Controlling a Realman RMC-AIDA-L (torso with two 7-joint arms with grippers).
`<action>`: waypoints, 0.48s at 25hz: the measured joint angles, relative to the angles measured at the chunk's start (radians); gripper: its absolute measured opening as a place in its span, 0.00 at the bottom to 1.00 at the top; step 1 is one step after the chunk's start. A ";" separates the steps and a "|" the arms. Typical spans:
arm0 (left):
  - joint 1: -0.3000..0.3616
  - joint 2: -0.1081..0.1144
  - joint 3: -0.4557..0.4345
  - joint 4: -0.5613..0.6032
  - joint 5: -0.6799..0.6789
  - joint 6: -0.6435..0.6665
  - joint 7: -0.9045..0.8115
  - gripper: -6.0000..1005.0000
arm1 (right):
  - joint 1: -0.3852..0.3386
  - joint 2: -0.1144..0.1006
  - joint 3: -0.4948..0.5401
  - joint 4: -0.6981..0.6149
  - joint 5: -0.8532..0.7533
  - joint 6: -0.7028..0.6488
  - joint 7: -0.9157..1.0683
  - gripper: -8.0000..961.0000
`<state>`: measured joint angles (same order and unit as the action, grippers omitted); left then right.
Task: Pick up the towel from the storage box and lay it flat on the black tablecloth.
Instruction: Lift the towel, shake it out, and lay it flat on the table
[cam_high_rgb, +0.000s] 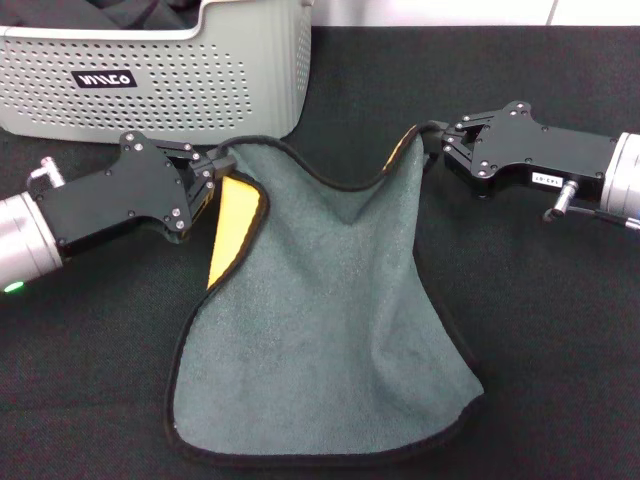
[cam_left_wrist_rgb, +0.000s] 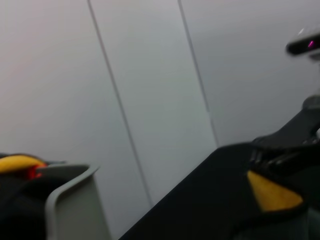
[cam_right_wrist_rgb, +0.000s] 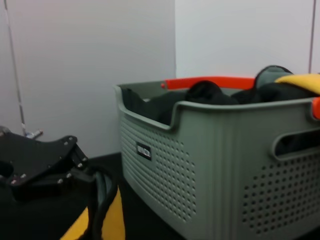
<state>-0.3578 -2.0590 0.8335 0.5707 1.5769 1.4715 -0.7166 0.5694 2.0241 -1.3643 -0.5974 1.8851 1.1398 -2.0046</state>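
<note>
Hanging between 2 grippers, the towel drapes onto the black tablecloth.
Left gripper and right gripper each pinch an upper corner at mid-frame; storage box sits upper left.

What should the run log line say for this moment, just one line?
left hand: shut on towel corner | right hand: shut on opposite corner | towel: spread over black tablecloth, near edge resting | storage box: behind

Robot test lab setup: black tablecloth covering bench, plain white panelled wall directly behind storage box, which stands on cloth. No domestic furnishings visible.
</note>
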 joint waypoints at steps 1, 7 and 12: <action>-0.003 0.000 0.000 -0.001 0.000 -0.022 0.010 0.02 | 0.004 0.000 0.000 0.005 0.000 -0.012 -0.005 0.03; -0.018 0.000 0.002 -0.003 0.012 -0.084 0.073 0.02 | 0.045 0.001 -0.002 0.043 -0.001 -0.061 -0.015 0.03; -0.037 0.000 0.002 -0.007 0.032 -0.123 0.088 0.02 | 0.085 0.001 -0.008 0.079 -0.001 -0.089 -0.016 0.03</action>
<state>-0.3945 -2.0585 0.8356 0.5641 1.6086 1.3482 -0.6283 0.6545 2.0248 -1.3721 -0.5181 1.8842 1.0508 -2.0202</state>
